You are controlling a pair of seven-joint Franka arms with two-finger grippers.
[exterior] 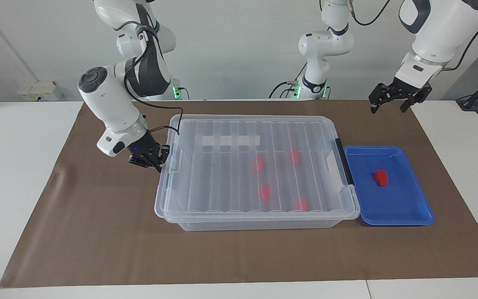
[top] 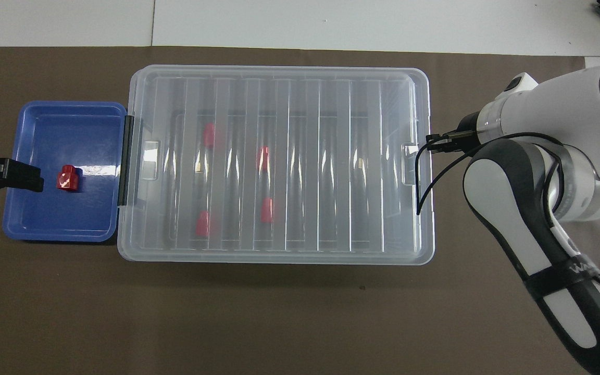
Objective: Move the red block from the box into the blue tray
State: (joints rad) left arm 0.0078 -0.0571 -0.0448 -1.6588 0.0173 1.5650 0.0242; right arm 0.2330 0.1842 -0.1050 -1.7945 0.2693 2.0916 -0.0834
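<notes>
Sitting in the blue tray [exterior: 413, 207], one red block [exterior: 381, 177] lay by itself near the middle of the tray floor. The tray rested on the brown mat [exterior: 98, 232] that covered the bench [exterior: 15, 166], touching the box [exterior: 255, 222] at the end that had the black clip handle [exterior: 342, 162], toward the left arm's end of the bench. The box was big and see-through, and its ribbed lid [exterior: 222, 174] was on top of it. Four more red blocks [exterior: 266, 192] showed through the lid, all in the half of the box closer to the tray. The left end effector [exterior: 393, 102] hung high in the air over the mat, up above the end of the tray farthest from the box, with its fingers spread wide and nothing between them. The right end effector [exterior: 152, 160] was down low at the other end of the box, right against the rim of the lid, with its fingers shut tight. I could not tell if it had hold of the lid.
</notes>
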